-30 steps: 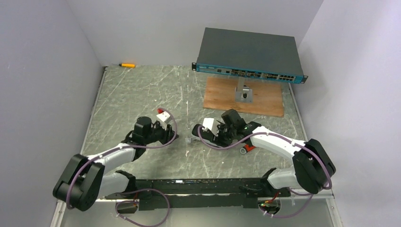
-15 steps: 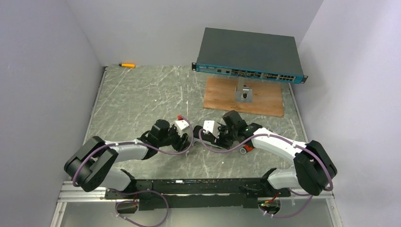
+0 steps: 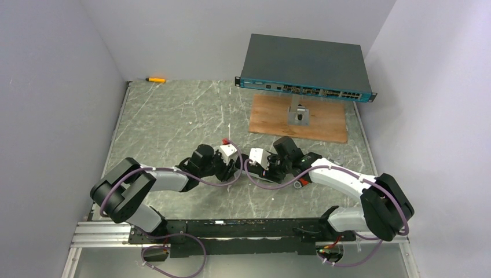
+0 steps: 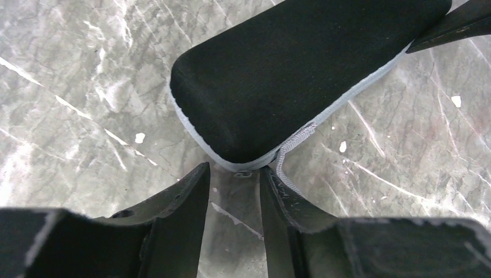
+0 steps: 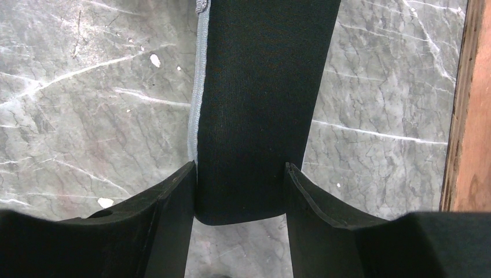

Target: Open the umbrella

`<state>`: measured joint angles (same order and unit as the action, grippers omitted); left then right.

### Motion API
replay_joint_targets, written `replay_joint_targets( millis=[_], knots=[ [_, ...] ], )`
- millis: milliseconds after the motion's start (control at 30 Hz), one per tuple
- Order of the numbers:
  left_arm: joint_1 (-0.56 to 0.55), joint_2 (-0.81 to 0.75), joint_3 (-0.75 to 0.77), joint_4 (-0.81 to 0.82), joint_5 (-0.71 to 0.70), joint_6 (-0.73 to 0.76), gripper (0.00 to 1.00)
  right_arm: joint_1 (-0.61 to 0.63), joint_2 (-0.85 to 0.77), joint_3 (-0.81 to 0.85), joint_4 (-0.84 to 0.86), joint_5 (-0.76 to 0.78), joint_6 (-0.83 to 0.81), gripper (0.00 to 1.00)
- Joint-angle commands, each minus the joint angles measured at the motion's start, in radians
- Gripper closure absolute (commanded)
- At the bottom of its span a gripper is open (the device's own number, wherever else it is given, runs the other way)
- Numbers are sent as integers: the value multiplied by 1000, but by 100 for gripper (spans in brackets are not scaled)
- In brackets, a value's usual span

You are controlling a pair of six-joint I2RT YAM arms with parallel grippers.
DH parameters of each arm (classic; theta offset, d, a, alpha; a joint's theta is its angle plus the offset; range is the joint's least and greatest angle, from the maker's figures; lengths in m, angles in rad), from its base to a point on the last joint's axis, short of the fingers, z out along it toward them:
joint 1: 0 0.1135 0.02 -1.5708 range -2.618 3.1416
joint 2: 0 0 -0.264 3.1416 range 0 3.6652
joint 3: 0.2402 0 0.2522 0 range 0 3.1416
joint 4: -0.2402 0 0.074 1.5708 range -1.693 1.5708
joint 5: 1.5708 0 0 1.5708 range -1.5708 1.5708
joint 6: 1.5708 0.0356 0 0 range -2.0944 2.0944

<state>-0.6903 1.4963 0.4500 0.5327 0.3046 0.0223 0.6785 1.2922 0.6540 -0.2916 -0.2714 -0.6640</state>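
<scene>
The umbrella is folded into a flat black cloth bundle with a pale grey edge. In the top view it lies on the table between the two grippers and is almost fully hidden by them. The left wrist view shows its rounded end (image 4: 289,75) with a grey strap (image 4: 294,143) hanging from it. My left gripper (image 4: 234,174) (image 3: 236,164) is open right at that end, its tips either side of a small metal piece on the edge. My right gripper (image 5: 240,174) (image 3: 259,164) is shut on the umbrella's other end (image 5: 260,87), with both fingers pressed against the cloth.
A large dark grey box with a teal front (image 3: 307,63) stands at the back. A wooden board (image 3: 330,124) with a metal bracket (image 3: 299,116) lies in front of it; its edge shows in the right wrist view (image 5: 472,104). An orange pen (image 3: 155,79) lies far left.
My left arm has moved a little to the right until its gripper reached the umbrella's end. My right gripper has stayed almost still on the umbrella.
</scene>
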Motion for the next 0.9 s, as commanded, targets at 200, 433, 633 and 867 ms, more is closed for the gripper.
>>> replay_joint_targets(
  millis=[200, 433, 633, 867],
  knots=[
    [-19, 7, 17, 56, 15, 5, 86, -8, 19, -60, -78, -29, -60, 51],
    [36, -58, -12, 28, 37, 43, 100, -19, -5, -106, -77, -27, -221, 52],
    [40, -95, -34, 45, 89, 117, 100, -19, -55, -172, -31, -44, -455, 53],
    [14, -116, -49, 41, 93, 150, 100, -31, 8, -71, -27, -29, -354, 28]
  ],
)
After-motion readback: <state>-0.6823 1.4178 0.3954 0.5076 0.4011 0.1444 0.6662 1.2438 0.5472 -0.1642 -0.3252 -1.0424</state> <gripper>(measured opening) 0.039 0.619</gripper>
